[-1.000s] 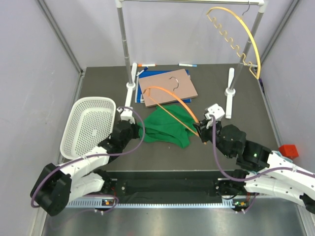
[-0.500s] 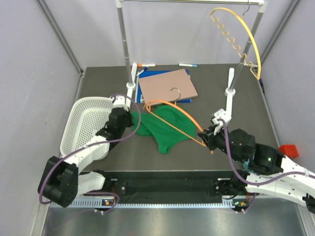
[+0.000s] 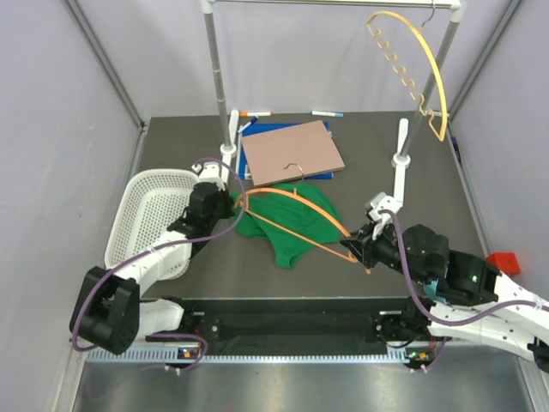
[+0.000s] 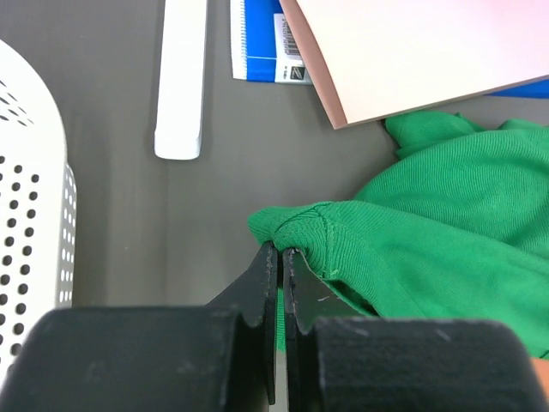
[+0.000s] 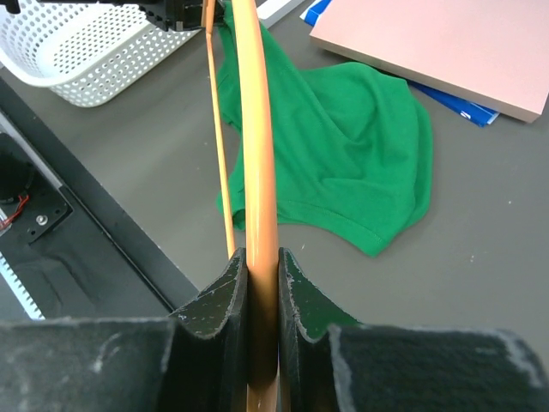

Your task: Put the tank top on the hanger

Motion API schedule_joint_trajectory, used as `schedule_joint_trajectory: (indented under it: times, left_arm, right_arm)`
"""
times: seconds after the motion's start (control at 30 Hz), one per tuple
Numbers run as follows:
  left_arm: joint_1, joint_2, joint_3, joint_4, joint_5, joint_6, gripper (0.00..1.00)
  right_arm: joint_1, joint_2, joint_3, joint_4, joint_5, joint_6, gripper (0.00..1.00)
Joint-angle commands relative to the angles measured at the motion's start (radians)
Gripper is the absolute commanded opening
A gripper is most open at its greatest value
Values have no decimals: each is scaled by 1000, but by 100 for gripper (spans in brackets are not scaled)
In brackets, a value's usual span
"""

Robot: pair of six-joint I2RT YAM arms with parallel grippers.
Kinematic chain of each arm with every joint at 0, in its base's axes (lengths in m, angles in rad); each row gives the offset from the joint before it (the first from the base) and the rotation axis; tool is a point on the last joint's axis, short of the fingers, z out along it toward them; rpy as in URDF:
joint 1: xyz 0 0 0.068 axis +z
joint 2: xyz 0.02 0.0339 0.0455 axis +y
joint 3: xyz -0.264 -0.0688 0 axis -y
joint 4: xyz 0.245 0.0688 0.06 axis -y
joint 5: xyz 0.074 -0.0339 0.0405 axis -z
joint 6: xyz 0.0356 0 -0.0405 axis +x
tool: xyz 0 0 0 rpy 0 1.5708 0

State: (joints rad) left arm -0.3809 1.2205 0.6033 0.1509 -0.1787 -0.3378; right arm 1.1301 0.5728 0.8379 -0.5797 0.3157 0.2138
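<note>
Left gripper (image 4: 280, 251) pinches a seamed edge of the crumpled bright green tank top (image 4: 446, 215) near the middle of the table (image 3: 369, 154). Right gripper (image 5: 262, 257) clamps the thin orange hanger (image 5: 256, 129), which reaches over it.

Left wrist view: tank top (image 4: 446, 232) runs off right edge, basket (image 4: 34, 197) cut at left. Blue notebook (image 4: 253, 39) mostly under pink board (image 4: 412, 43).
</note>
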Motion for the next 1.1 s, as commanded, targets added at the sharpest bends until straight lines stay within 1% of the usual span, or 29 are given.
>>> schedule_joint_trajectory:
  times: [0.0,0.37,0.6,0.93,1.07]
  left_arm:
    - [7,-18,32,22,28,3,0]
    - [5,-104,15,-30,64,-9,0]
    - [7,-171,6,-80,94,-15,0]
    - [7,-203,10,-134,108,-9,0]
    - [5,-207,24,-117,174,-32,0]
  right_arm:
    - [14,-5,7,60,2,16,0]
    - [14,55,-3,63,74,-4,0]
    - [14,55,-5,81,103,-16,0]
    - [16,59,-3,81,137,-27,0]
    - [17,73,-40,138,111,-30,0]
